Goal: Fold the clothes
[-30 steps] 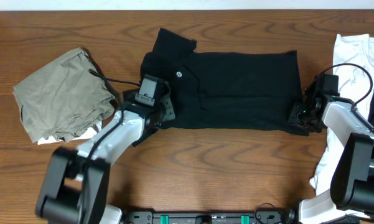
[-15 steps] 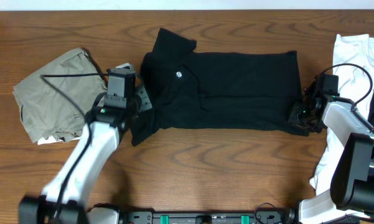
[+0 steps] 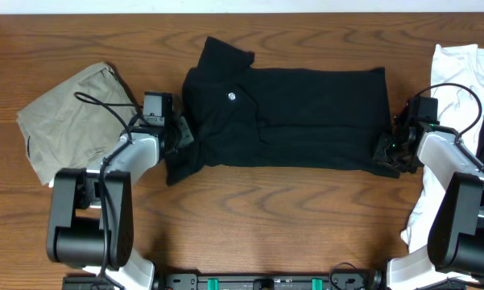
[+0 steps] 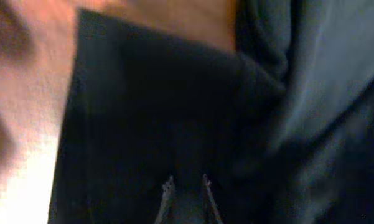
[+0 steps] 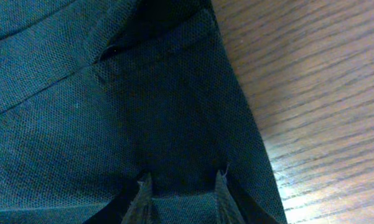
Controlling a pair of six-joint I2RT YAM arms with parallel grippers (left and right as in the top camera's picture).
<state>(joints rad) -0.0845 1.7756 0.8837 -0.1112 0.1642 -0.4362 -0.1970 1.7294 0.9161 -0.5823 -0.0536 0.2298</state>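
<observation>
Left fingers: almost closed, pinching sleeve of black short-sleeved fabric shirt. Right fingers: narrow gap, clamped on hem corner. Shirt lies flat between both on brown wooden worktop. Crumpled olive-grey garment just outside left fingers. Step, judged: sleeve straightening. Next: pull sleeve outward to the left, hem taut.

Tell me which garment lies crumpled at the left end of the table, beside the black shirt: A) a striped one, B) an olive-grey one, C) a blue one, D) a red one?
B: in the overhead view, the olive-grey garment sits in a loose heap just left of the black shirt.
</observation>
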